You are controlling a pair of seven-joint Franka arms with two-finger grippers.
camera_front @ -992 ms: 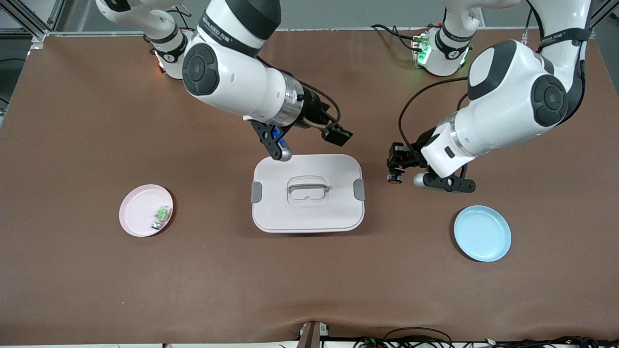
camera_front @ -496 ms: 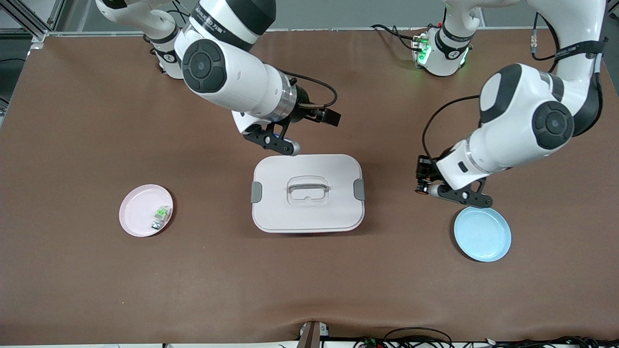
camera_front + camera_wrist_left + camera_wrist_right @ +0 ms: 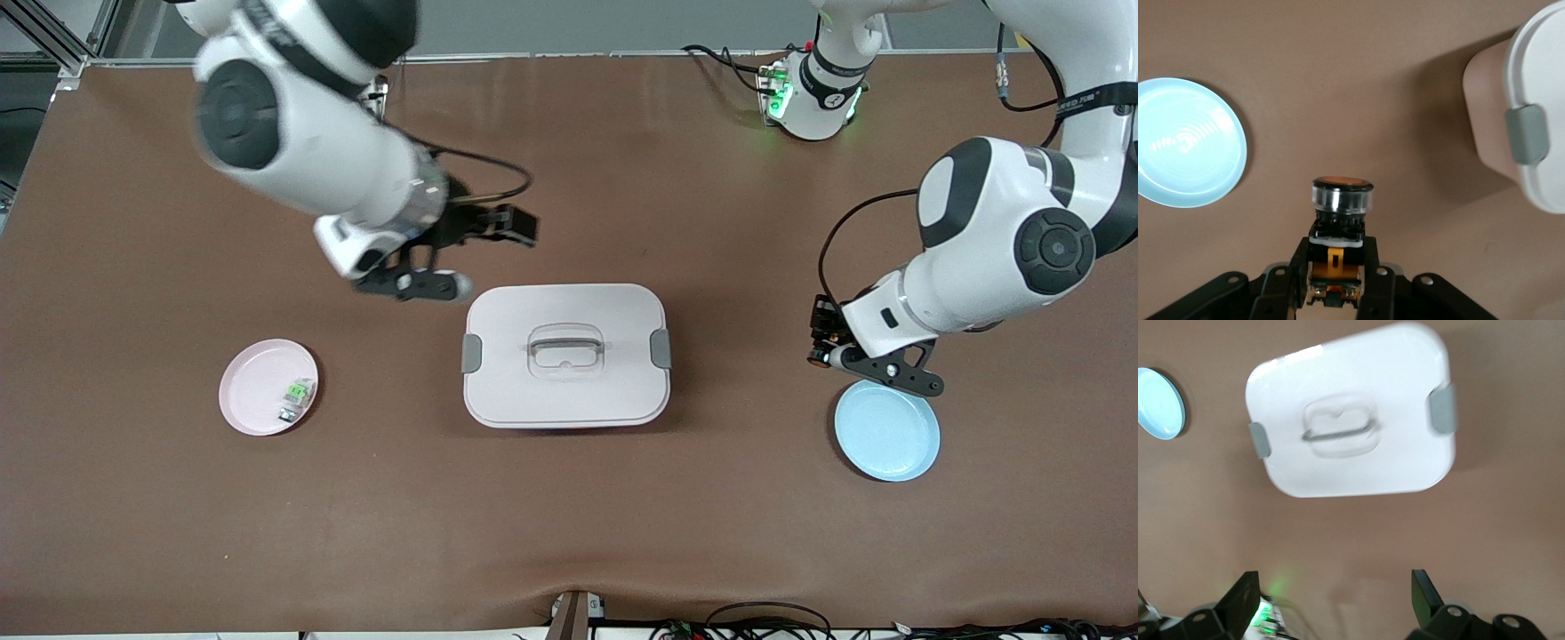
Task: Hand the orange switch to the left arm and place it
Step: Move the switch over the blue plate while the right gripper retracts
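Jaws of the left gripper [image 3: 1336,283] clamp the orange switch [image 3: 1340,220]; right gripper [image 3: 1335,600] gapes empty, fingertips in view.

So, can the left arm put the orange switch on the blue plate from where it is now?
Probably yes: the left pincer, shut on the orange switch, hangs by the blue plate rim, with the white box well aside.

We see a robotics laboratory bench: two white arms [image 3: 320,151] stand bolted along one edge of a table [image 3: 569,516] covered in brown matting. We note aluminium framing [image 3: 53,36] at the corner, and loose cables [image 3: 765,618] along the table edge nearest the front camera.
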